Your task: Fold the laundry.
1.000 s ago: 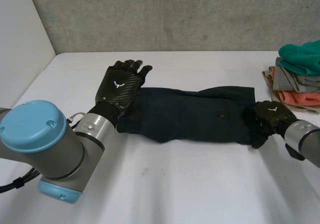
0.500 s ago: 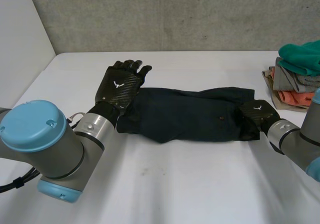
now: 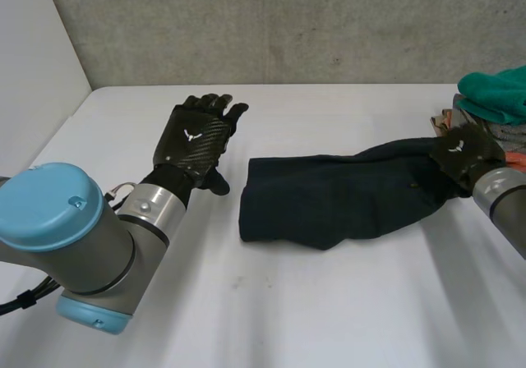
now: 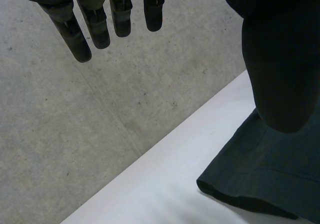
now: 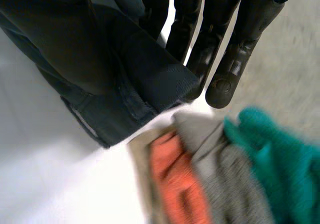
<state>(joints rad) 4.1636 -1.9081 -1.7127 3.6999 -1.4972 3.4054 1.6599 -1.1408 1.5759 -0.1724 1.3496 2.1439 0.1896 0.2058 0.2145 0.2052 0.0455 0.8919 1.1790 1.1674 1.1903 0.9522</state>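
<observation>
A dark navy garment (image 3: 329,200) lies stretched across the white table (image 3: 271,302), and its near edge (image 4: 265,179) shows beside my left thumb. My right hand (image 3: 464,156) grips its right end, lifted a little off the table beside the laundry pile. In the right wrist view the cloth (image 5: 150,79) is pinched between thumb and fingers (image 5: 235,44). My left hand (image 3: 193,138) hovers left of the garment, apart from it, its fingers (image 4: 95,24) straight and holding nothing.
A pile of folded laundry (image 3: 493,109), teal on top over grey and orange pieces, stands at the table's right edge, right next to my right hand; the pile (image 5: 240,174) lies just beyond its fingertips. A concrete wall backs the table.
My right hand has closed on the garment's right end and pulled it rightward and up. The cloth slid out from under my left hand, which stayed in place.
</observation>
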